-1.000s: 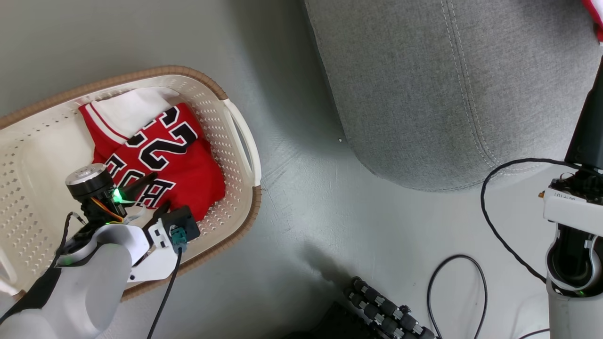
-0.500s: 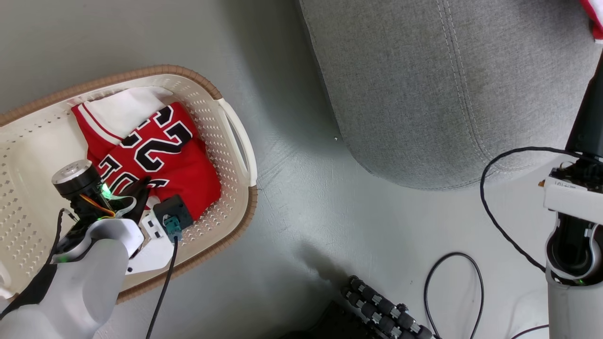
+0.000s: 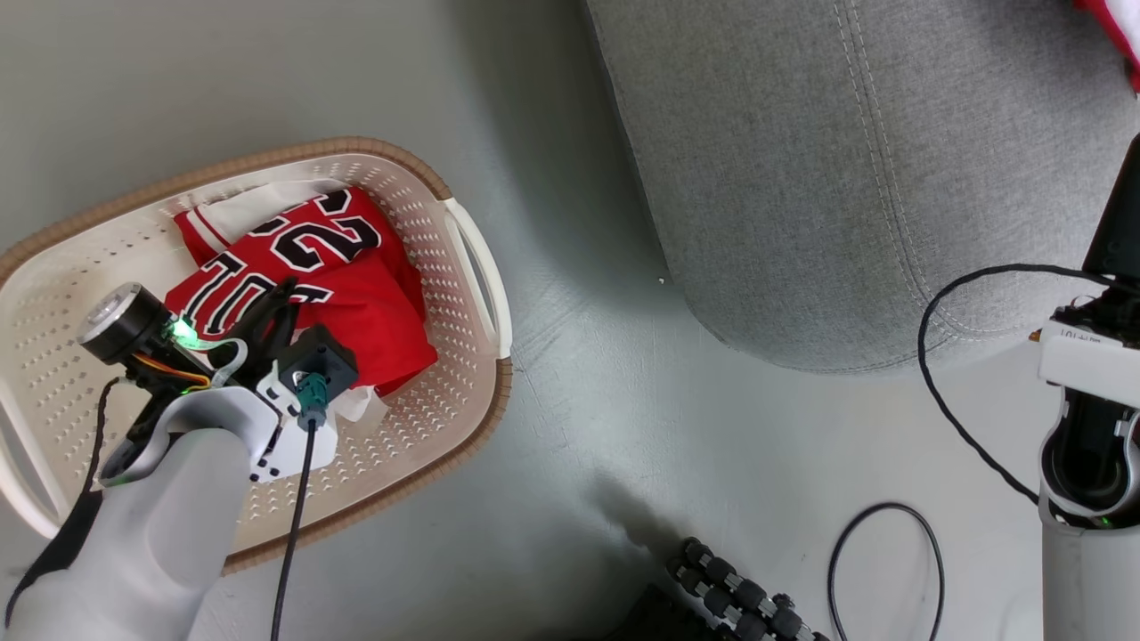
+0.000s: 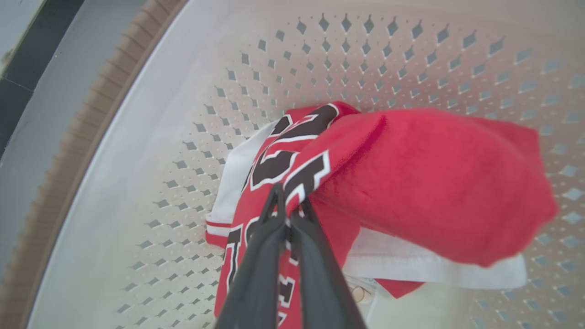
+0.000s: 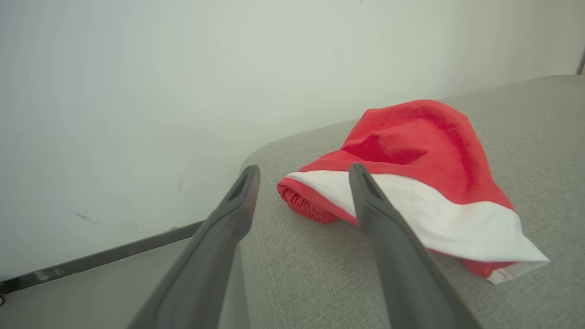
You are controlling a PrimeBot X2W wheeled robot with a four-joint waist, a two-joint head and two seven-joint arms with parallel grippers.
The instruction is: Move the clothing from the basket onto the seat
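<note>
Jersey [image 3: 307, 267], red with black numbers, lies bunched inside the laundry basket [image 3: 71, 267]. Its lettered fold is pinched between the closed fingers of the left gripper [image 4: 289, 201]. A good lift likely goes straight up until the trailing hem clears the rim. It then swings across to the grey sofa [image 3: 846, 178], where red shorts [image 5: 411, 146] already lie beside the right gripper [image 5: 301, 171], spread wide and empty.

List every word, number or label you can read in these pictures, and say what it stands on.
"2": black, white-edged numeral on the red jersey.
Neighbouring numeral and letters on it: folded over, unreadable.
Small print on the right arm's white housing: too small to read.
</note>
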